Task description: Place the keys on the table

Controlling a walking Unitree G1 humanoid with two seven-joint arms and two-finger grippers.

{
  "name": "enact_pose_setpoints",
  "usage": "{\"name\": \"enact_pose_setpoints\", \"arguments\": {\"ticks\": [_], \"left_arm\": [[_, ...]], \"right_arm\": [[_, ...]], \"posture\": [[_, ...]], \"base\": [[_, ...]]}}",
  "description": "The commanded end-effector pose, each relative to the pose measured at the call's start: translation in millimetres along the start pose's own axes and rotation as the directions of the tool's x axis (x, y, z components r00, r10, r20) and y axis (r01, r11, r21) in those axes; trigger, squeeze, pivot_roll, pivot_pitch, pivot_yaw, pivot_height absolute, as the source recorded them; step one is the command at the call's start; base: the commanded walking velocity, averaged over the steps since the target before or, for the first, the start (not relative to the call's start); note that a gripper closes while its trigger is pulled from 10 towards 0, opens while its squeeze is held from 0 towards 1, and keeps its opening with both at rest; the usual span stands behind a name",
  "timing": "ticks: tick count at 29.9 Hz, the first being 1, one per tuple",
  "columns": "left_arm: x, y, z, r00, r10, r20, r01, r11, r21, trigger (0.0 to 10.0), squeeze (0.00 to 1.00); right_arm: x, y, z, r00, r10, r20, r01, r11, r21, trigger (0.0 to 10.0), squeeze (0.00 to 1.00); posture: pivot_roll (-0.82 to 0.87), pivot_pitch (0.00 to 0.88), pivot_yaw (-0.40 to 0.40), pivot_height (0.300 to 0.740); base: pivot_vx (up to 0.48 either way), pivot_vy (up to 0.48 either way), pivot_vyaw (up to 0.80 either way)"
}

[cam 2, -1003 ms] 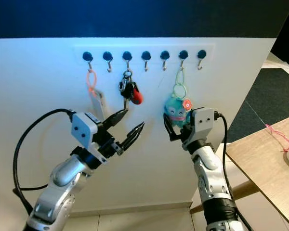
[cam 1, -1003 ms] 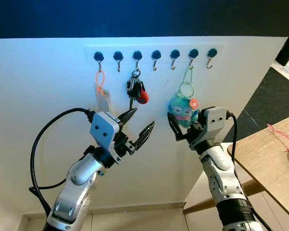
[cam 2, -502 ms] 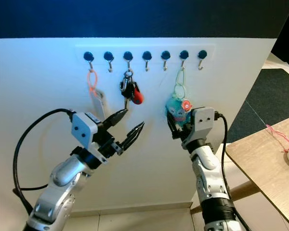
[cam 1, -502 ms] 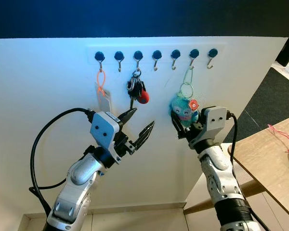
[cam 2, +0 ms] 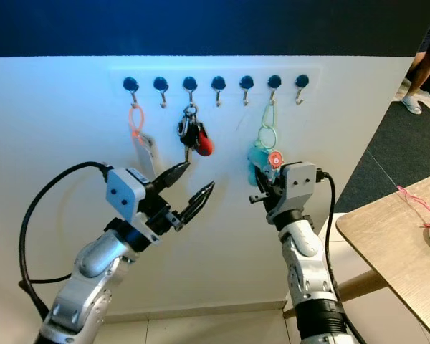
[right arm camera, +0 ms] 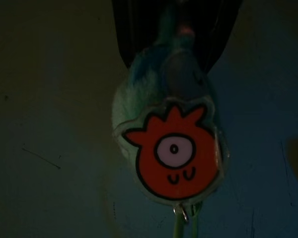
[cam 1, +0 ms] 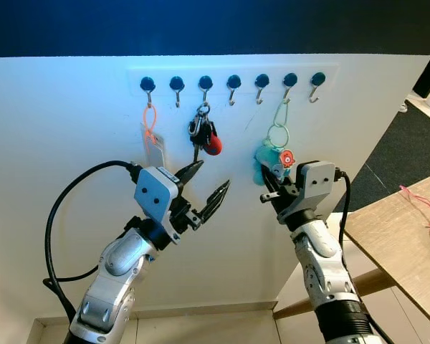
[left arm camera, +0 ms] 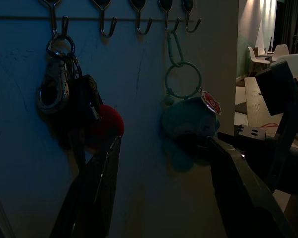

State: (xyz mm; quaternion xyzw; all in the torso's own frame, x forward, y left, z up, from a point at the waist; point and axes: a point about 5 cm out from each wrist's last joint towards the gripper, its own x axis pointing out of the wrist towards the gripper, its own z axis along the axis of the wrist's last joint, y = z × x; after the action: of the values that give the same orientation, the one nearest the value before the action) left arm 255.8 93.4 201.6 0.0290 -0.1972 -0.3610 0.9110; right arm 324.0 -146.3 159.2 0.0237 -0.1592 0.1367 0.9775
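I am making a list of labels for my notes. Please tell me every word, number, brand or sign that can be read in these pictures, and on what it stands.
No words, numbers or brands can be read.
Orange charm on the blue plush keychain: a one-eyed cartoon face, no text.
White tag on the orange loop: no print can be made out.

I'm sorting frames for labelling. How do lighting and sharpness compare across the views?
Both eye views are bright and sharp, the wall tinted blue near the hook rail. Left wrist view is dim, but the plush keychain and the keys are readable. Right wrist view is very dark, its orange tag close and soft.
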Motion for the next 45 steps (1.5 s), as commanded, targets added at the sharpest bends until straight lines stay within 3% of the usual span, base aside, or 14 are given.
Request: {"name": "enact_pose_setpoints", "arguments": {"ticks": [1,7,16,26,38,45], "left_arm": [[0.1,0.0,-2,1.000,-0.007,-0.010,0.007,1.000,0.013,10.0,0.00],[-0.9,1.0,-1,1.000,-0.004,-0.007,0.004,1.000,0.016,10.0,0.00],[0.1,0.9,0,1.000,-0.009,0.001,0.009,1.000,0.020,10.0,0.00],[-0.2,1.0,1,1.000,-0.013,0.003,0.013,1.000,0.017,10.0,0.00],[-0.4,0.7,2,1.000,-0.007,0.008,0.007,1.000,0.017,10.0,0.00],[-2.4,1.4,1,1.000,-0.003,0.007,0.002,1.000,0.017,10.0,0.00]], "right_arm": [[-2.8,0.8,1,1.000,-0.008,0.017,0.008,1.000,0.000,0.0,0.00],[-4.9,0.6,23,0.984,-0.040,0.173,0.045,0.999,-0.026,0.0,0.00],[-5.8,8.7,42,0.952,-0.034,0.303,0.047,0.998,-0.034,0.0,0.00],[-0.5,13.9,57,0.933,-0.016,0.360,0.030,0.999,-0.033,0.0,0.00],[9.8,25.2,89,0.880,0.053,0.472,-0.029,0.998,-0.059,0.0,0.00],[3.6,37.3,84,0.875,0.132,0.465,-0.091,0.990,-0.111,0.0,0.00]], "posture": [[0.01,0.057,-0.006,0.740],[0.01,0.055,-0.007,0.740],[0.02,0.046,-0.003,0.740],[0.02,0.044,-0.003,0.740],[0.02,0.050,-0.006,0.740],[0.02,0.053,-0.007,0.740]], "base": [[0.000,0.000,0.00],[0.000,0.000,0.00],[0.000,0.000,0.00],[0.000,0.000,0.00],[0.000,0.000,0.00],[0.000,0.000,0.00]]}}
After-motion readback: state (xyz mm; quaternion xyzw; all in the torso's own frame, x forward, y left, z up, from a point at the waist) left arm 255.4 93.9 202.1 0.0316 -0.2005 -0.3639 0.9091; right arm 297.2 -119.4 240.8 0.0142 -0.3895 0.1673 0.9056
